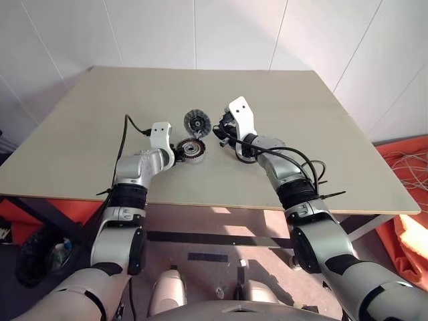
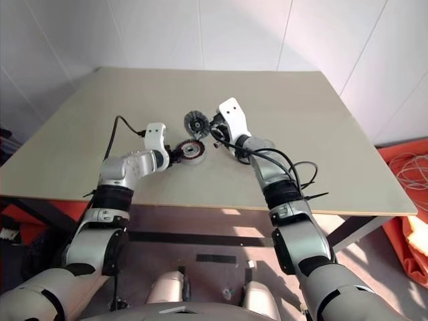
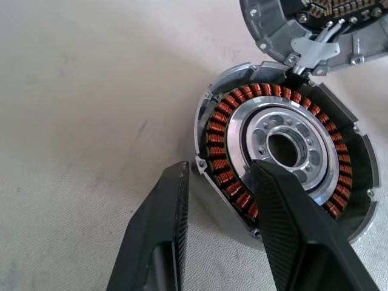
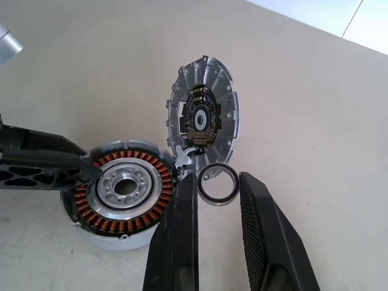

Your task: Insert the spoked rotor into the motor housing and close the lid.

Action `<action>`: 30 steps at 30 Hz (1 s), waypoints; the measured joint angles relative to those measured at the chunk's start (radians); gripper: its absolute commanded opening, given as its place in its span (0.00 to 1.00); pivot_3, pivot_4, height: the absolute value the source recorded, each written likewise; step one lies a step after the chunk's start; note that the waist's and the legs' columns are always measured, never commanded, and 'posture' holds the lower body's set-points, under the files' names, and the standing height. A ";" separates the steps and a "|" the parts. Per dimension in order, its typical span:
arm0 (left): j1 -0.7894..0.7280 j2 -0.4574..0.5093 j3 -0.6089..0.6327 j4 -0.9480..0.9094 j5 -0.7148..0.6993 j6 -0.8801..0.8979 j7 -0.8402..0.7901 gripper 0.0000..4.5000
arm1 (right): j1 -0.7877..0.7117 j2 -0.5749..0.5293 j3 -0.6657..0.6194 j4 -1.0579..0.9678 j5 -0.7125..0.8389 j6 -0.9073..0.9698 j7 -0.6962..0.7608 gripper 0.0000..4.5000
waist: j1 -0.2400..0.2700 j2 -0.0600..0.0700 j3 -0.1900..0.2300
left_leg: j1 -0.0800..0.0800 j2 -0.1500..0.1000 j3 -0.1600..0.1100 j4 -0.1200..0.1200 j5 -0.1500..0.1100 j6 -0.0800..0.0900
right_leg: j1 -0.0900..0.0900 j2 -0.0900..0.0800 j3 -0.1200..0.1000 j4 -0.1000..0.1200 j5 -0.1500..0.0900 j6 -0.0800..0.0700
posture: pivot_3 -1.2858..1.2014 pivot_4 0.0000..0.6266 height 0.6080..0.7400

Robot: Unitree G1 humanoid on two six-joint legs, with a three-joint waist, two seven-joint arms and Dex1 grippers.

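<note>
Motor housing [image 3: 285, 160] mid-worktop, away from every edge, windings up. Left claw [image 3: 219, 182] is part open just over its wall, not yet steadying it. Lid [image 4: 203, 118] lies beside, toward the far edge. Right claw [image 4: 217, 185] grips a dark ring [image 4: 218, 183], held above the worktop.

One housing [image 4: 121, 191], one lid [image 4: 203, 118], one ring [image 4: 217, 183]

left tool [image 2: 175, 153] at motor housing [image 2: 192, 149], lid [image 2: 197, 123] beyond.
</note>
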 measured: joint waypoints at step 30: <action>-0.265 -0.088 0.301 0.094 -0.225 0.250 0.470 0.37 | 0.031 0.004 -0.005 -0.040 0.005 0.018 -0.024 0.14 | 0.017 -0.002 0.002 | -0.029 0.000 -0.003 0.001 0.000 0.001 | -0.019 -0.001 -0.007 -0.010 0.004 -0.006 | 0.52 0.00 1.00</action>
